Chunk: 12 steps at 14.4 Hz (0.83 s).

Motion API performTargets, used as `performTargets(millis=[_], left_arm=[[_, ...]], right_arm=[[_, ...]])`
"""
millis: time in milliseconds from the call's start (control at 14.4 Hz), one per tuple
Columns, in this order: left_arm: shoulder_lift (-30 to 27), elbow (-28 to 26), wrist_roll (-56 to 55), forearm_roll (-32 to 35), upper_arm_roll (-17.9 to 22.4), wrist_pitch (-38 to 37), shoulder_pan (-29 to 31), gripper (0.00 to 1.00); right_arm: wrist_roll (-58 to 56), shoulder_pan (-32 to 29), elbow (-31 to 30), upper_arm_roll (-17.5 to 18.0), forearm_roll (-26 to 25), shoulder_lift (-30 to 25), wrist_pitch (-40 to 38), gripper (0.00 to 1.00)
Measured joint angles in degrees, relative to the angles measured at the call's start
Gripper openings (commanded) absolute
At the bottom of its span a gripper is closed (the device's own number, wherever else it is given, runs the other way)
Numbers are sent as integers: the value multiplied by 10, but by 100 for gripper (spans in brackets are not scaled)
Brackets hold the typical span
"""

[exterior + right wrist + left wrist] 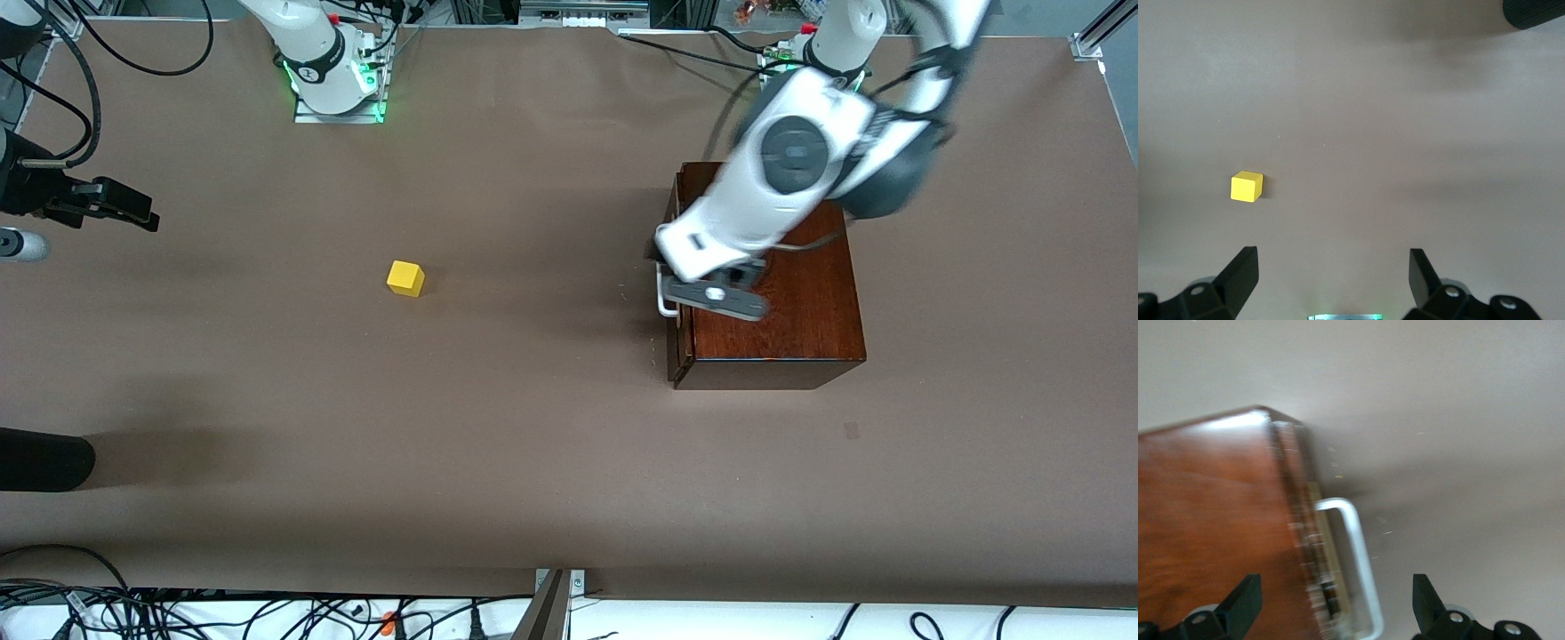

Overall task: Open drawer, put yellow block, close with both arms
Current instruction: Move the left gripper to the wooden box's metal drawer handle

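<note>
Drawer (673, 307) was shut, handle (1355, 553) ungrabbed; left gripper (1335, 607) sat over it at right of frame, fingers spread. Yellow block (405, 278) lay centre-left on table (533, 444); right gripper (1331, 280) waited away from it, fingers spread, empty. All steps were left.

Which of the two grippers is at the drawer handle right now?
The left gripper, open over the white handle of the drawer. The right gripper waits open above bare table, away from the yellow block.
</note>
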Motion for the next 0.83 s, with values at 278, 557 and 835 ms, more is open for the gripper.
performTargets(millis=[278,557,835], left_arm=[[40,0,-39,25,0,20,-35,100],[55,-2,-74,55,0,19,-47,100],[64,-12,-98,90,0,19,-59,100]], right_arm=[[0,0,0,0,0,0,0,100],[0,0,0,0,0,0,0,100],[0,0,0,0,0,0,0,100]])
